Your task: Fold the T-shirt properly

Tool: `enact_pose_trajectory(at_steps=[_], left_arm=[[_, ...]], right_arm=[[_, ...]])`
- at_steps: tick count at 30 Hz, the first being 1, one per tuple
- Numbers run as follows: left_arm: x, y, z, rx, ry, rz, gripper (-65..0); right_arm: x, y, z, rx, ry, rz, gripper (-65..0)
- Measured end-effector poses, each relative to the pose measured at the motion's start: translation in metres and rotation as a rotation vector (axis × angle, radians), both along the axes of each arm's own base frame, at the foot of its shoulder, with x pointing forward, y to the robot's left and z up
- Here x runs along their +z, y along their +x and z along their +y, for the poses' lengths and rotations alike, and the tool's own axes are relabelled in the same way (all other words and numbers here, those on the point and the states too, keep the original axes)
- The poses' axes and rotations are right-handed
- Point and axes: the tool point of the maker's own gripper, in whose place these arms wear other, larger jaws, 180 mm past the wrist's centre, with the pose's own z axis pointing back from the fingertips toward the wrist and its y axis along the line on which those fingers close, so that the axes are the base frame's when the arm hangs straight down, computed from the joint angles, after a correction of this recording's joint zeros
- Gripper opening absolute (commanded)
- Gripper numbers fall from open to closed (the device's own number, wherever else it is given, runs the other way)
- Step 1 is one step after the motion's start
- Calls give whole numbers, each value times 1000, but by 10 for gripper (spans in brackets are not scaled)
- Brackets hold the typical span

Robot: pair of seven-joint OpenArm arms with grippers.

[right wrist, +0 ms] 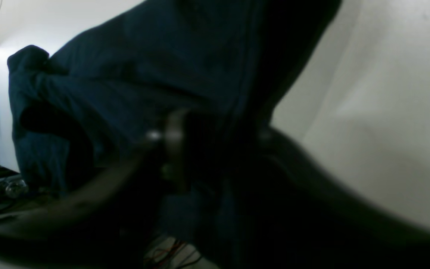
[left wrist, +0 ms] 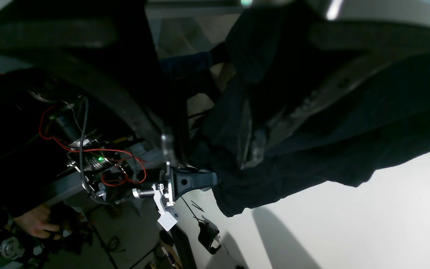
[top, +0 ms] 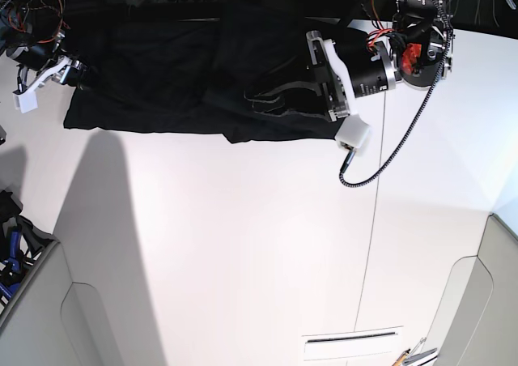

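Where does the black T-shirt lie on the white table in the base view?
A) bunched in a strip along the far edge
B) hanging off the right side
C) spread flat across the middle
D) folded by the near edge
A: the T-shirt forms a dark band along the top of the table, whose middle and near part show bare white.

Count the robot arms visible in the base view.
2. The left arm reaches in from the top right over the T-shirt; the right arm sits at the top left by the shirt's edge, partly cut off.
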Motion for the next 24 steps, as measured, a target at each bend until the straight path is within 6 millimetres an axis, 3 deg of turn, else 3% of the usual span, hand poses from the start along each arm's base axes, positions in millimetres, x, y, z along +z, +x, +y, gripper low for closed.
enact_pose_trajectory(at_steps=[2,6,9,12,16,19,24], left_arm=[[0,0,0,0,0,0,-402],[0,2,2,9,3,-2,-402],[-3,7,17,47,33,-4,-403],[-4,18,42,122,71,-13,-421],[-10,33,87,260,170,-28,-554],[-31,37,124,346,346,-9,-650],[-77,16,173,410,497,129,-650]], right_arm=[[0,0,0,0,0,-1,-650],[2,6,0,3,-3,-11,-650],[6,14,0,3,-2,-33,-650],[8,18,0,3,0,-42,-650],[14,20,6,14,35,-63,-650],[19,20,14,40,77,-77,-650],[34,22,24,87,108,-115,-650]])
